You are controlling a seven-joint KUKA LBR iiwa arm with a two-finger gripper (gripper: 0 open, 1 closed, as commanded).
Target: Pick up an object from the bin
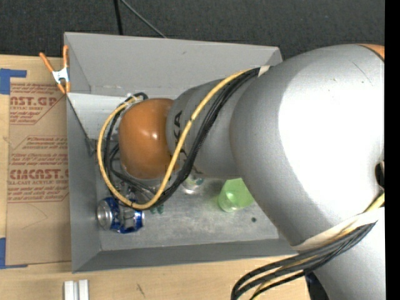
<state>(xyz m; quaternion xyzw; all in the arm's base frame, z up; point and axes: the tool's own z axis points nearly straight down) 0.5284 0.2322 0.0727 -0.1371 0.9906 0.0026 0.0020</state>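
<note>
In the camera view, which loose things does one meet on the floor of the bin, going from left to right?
Blue crushed can → small clear thing, partly under the arm → light green plastic thing.

A dark floor (250, 11), matte and finely textured like carpet, spans the upper band of the frame. In the upper left a thin black cable (116, 8) runs down across it from the top edge. The light is even and soft.
</note>
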